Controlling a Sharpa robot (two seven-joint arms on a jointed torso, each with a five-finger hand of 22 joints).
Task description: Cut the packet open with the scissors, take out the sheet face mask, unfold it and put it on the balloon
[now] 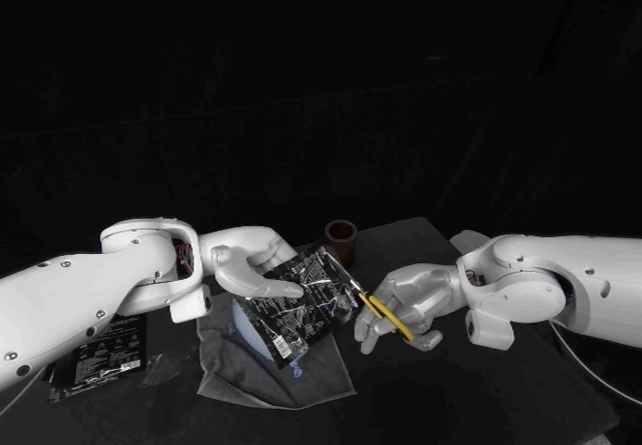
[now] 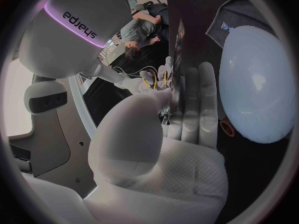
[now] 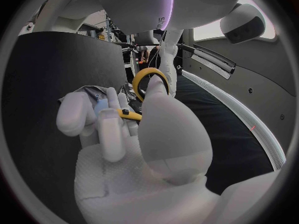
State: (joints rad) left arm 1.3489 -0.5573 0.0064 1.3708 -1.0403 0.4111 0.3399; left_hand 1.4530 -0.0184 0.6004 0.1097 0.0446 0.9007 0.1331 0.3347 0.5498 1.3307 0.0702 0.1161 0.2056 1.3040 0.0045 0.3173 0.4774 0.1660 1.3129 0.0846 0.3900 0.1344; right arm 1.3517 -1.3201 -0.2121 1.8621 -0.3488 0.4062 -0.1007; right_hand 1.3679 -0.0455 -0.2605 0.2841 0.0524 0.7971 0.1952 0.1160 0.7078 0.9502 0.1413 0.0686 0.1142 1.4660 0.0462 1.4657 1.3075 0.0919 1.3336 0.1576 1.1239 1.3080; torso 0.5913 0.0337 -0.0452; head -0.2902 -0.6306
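My left hand (image 1: 249,266) holds the black face-mask packet (image 1: 305,302) upright above the table, fingers flat against one side and thumb on the other. The left wrist view shows the packet (image 2: 176,59) edge-on against my left hand (image 2: 187,117). My right hand (image 1: 408,298) grips the yellow-handled scissors (image 1: 383,316), with their blades at the packet's right edge. The yellow handle loop (image 3: 149,79) sits over my right hand's (image 3: 124,134) thumb. The pale blue balloon (image 2: 255,84) lies below on a grey cloth (image 1: 275,371), mostly hidden behind the packet in the head view.
A brown cylinder (image 1: 342,235) stands behind the packet, also seen as the brown cylinder (image 2: 228,129) beside the balloon. More black packets (image 1: 105,360) and a clear wrapper (image 1: 160,369) lie on the table under my left arm.
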